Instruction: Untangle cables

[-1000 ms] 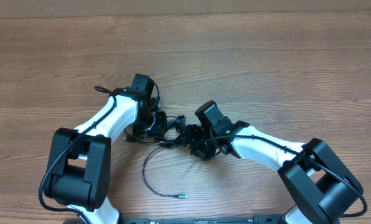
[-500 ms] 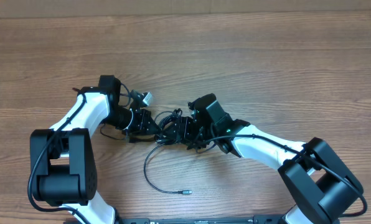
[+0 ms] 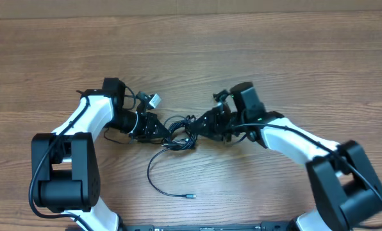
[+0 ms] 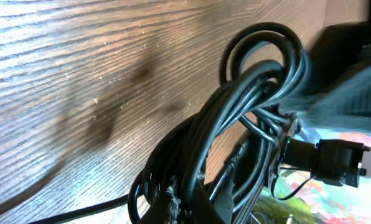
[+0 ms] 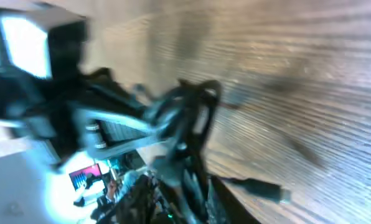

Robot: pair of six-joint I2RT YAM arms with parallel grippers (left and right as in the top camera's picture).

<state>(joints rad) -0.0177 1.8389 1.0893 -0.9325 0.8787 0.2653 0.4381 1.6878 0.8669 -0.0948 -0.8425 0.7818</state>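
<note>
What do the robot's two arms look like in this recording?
Both arms match. The left arm and right arm have smooth white links between bulky black joint housings, with a thick black wire running along each white link. The left gripper and right gripper are all black. No markings are legible.

The right wrist view is strongly blurred, and from overhead the cables (image 3: 178,133) cover the tips of the right gripper (image 3: 200,127), so its grip is unclear. In the left wrist view the cables leave the bottom edge.
</note>
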